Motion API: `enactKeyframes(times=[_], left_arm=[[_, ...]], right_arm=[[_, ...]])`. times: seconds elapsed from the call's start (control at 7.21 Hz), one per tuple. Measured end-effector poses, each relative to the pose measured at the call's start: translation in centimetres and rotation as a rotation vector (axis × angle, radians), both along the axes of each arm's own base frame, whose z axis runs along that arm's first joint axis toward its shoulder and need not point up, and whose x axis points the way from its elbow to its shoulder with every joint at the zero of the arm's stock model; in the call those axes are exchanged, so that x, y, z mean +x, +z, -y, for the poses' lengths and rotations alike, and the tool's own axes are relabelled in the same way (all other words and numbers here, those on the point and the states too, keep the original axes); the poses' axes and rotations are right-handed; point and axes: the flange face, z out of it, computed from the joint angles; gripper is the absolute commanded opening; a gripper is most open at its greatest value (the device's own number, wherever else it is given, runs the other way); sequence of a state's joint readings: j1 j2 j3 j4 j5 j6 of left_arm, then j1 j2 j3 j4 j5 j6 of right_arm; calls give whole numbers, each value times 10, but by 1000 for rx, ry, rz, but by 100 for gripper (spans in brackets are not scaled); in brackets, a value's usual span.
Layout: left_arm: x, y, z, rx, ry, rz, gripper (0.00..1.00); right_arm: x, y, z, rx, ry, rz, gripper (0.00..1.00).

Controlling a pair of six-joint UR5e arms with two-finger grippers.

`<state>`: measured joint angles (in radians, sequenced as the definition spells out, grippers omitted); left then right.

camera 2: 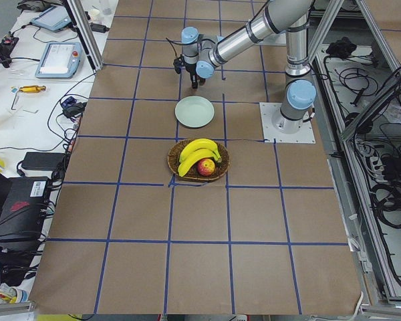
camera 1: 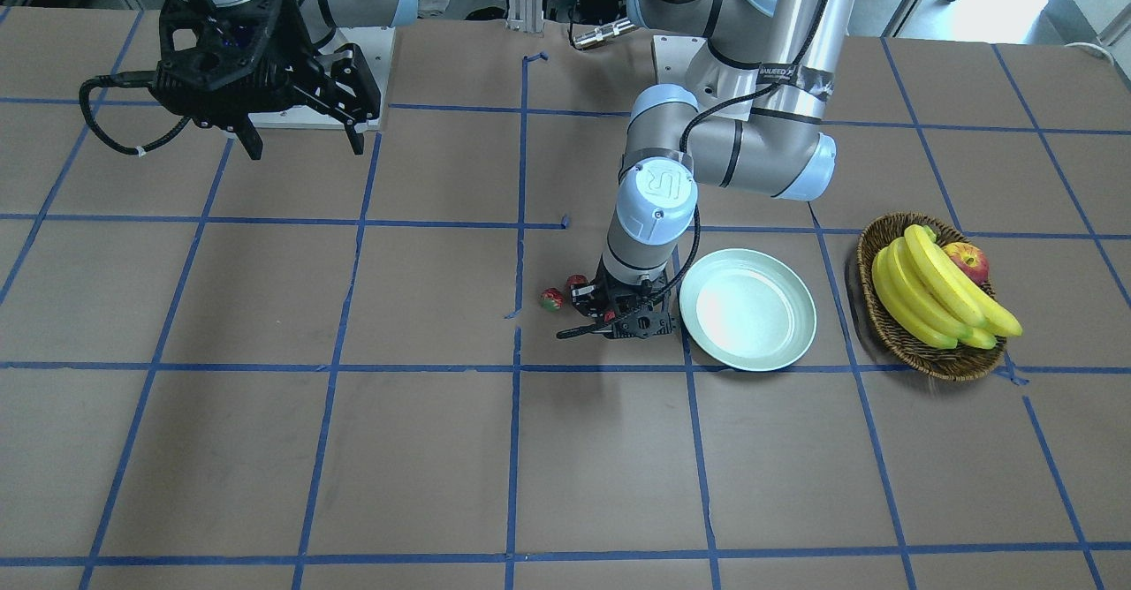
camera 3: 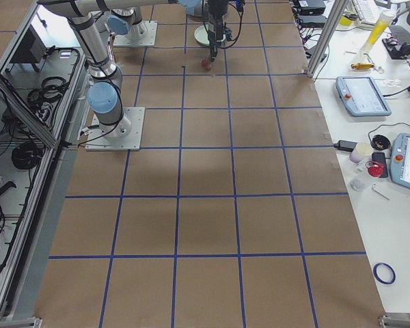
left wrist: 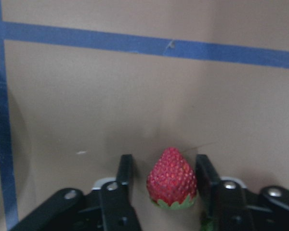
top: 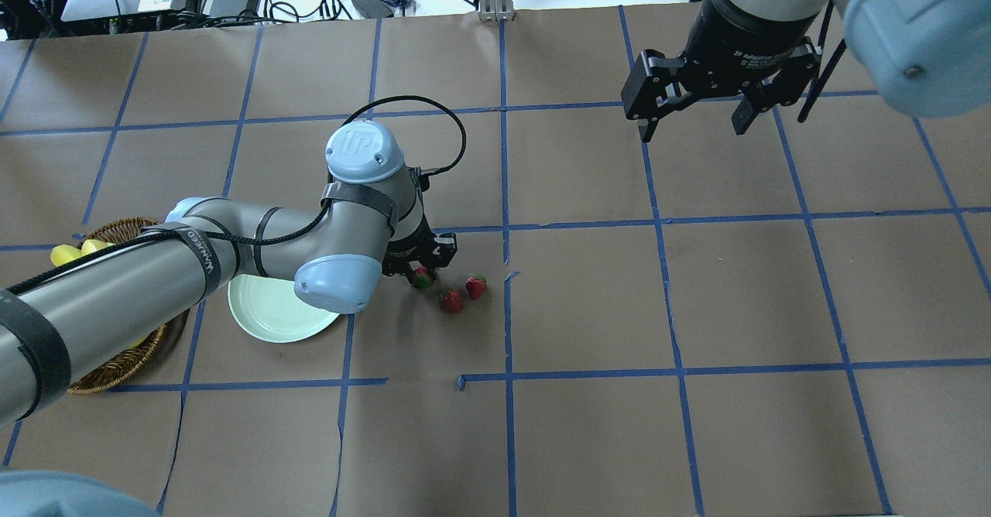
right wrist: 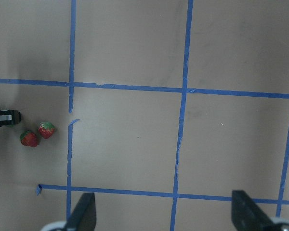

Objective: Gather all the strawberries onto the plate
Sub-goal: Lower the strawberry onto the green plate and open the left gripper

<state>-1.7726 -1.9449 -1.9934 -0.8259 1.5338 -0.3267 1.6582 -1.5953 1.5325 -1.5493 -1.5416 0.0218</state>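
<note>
Three small red strawberries lie on the table beside the pale plate, which holds nothing. My left gripper is down at the table with its fingers on either side of one strawberry. The right finger touches it and a small gap shows at the left finger. The other two strawberries lie loose just beside it; they also show in the right wrist view. My right gripper is open and empty, high above the table.
A brown wicker basket with bananas and a red-yellow apple stands beyond the plate from the strawberries. My left arm's elbow hangs over part of the plate in the overhead view. Blue tape lines grid the brown table.
</note>
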Motion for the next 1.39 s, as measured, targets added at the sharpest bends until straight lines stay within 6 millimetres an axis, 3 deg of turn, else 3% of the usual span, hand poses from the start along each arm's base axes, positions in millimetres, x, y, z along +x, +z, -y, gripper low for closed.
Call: enactKeyframes(times=[0.28,0.42,0.55,0.69,0.83,1.11,1.39], left_arm=[[10,25,12,-12,-60,18,0],[35,40,20,16,-101,53,0],[74,50,25,65,-128,80,8],[109,50,25,108,-149,84,47],[132,43,21,142,-159,78,99],[145,35,15,168,-153,66,100],[130,41,14,152,3,76,100]], right_arm=[[0,0,0,0,-3,1,100],[0,0,0,0,-4,2,100],[0,0,0,0,-5,3,100],[0,-1,1,1,-6,3,100],[1,-1,1,2,-7,3,100],[1,-2,2,3,-8,4,100],[1,-3,2,4,-9,5,100]])
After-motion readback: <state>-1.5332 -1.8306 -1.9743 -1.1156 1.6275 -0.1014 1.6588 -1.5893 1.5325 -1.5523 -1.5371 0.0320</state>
